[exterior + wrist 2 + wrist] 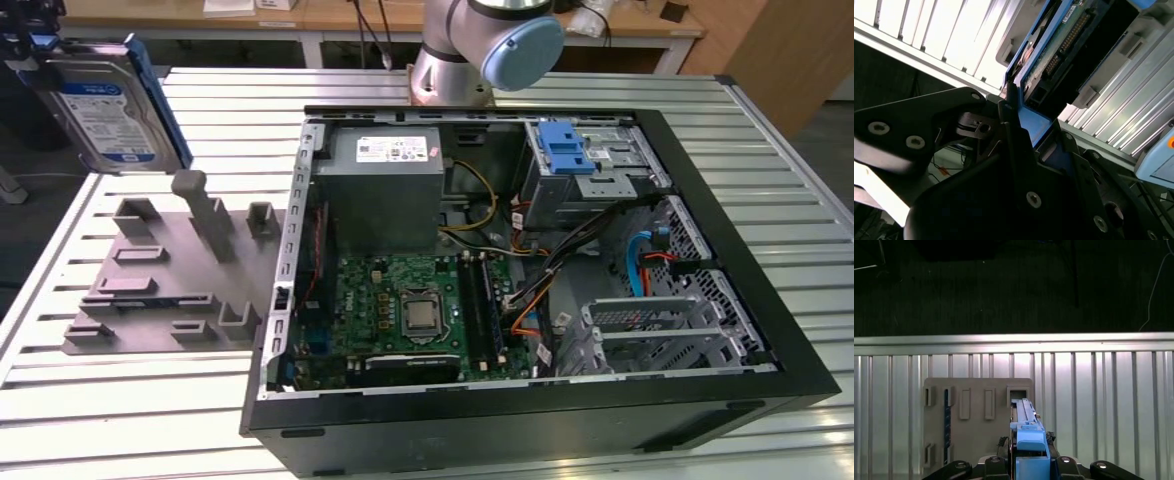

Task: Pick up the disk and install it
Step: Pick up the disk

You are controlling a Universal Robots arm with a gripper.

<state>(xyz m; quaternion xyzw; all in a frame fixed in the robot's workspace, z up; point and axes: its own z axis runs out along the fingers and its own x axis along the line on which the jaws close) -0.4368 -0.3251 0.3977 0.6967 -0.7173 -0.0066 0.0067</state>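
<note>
In the exterior view the disk (110,112), a silver drive with a white-and-blue label in a blue caddy, hangs upright in the air at the exterior view's far left, above the grey fixture plate (160,290). My gripper (40,55) is shut on its upper end. The first wrist view shows the disk (1026,422) edge-on, clamped between my fingers, with the fixture plate (976,390) below it. In the second wrist view the caddy's blue edge (1026,127) sits in the black jaws and the drive's connector end (1069,42) faces the camera.
An open black computer case (534,400) lies on the slatted metal table (120,410), holding a grey power supply (387,185), a motherboard (400,310) and a drive cage with a blue latch (567,150). The arm's base (467,50) stands behind the case.
</note>
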